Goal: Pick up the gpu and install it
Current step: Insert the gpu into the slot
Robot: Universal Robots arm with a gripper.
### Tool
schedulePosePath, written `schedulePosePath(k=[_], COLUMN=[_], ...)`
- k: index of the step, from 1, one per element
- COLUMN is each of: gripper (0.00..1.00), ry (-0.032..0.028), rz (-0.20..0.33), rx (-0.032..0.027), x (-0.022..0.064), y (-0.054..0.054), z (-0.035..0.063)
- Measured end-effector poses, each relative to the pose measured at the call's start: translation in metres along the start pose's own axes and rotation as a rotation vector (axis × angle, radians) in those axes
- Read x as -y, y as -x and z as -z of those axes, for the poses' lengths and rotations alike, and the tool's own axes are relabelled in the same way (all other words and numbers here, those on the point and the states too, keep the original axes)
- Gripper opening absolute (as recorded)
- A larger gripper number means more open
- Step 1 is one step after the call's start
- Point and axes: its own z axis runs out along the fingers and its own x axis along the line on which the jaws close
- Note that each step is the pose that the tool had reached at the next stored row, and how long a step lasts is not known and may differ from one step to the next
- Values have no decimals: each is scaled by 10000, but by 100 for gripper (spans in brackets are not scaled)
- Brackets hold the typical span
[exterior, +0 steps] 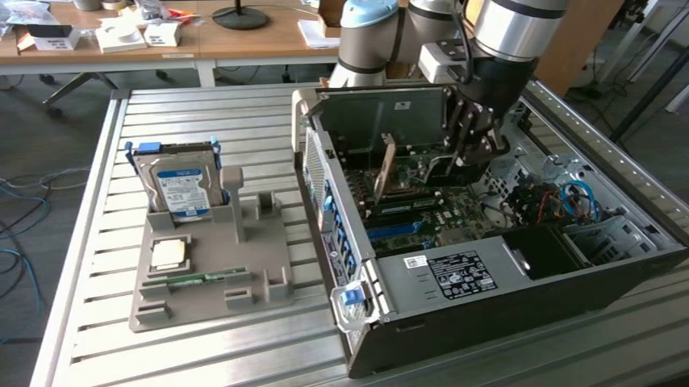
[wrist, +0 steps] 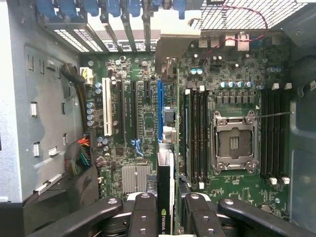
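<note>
Partly closed, the pincer (wrist: 168,210) clamps the gpu (wrist: 165,190) over the motherboard (wrist: 148,118).

We look down from high and well back in the exterior view, across the slatted table (exterior: 215,355) at the open computer case (exterior: 506,322). Our wrist view sits close inside it, facing the motherboard (wrist: 143,123) past the gripper (wrist: 169,210); both views share that board.

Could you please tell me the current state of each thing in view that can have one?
gripper: shut on the gpu.
gpu: held edge-on over the motherboard; seating unclear.
computer case: open, interior exposed.
processor socket: empty.
hard drive: upright in the holder.
memory stick: on its long edge in the holder.
</note>
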Motion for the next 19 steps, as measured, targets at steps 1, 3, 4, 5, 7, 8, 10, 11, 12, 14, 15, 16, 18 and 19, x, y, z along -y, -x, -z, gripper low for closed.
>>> schedulePosePath(k=[1,3,4,5,7,8,10,11,12,14,15,16,18,19], gripper=[26,26,26,26,26,26,26,26,26,26,26,26,26,26], ry=[0,1,1,1,1,1,1,1,1,1,2,1,1,1], rz=[1,4,7,9,14,16,21,25,27,33,36,40,46,50], rx=[-1,-2,-2,-1,-1,-2,-2,-1,-1,-1,-2,-1,-1,0], x=[0,0,0,0,0,0,-1,-1,-1,-1,-2,-2,-2,-3], y=[0,-1,-1,-1,-2,-2,-2,-2,-3,-3,-3,-4,-4,-4], z=[-8,-24,-34,-43,-62,-71,-90,-101,-110,-129,-139,-148,-168,-178])
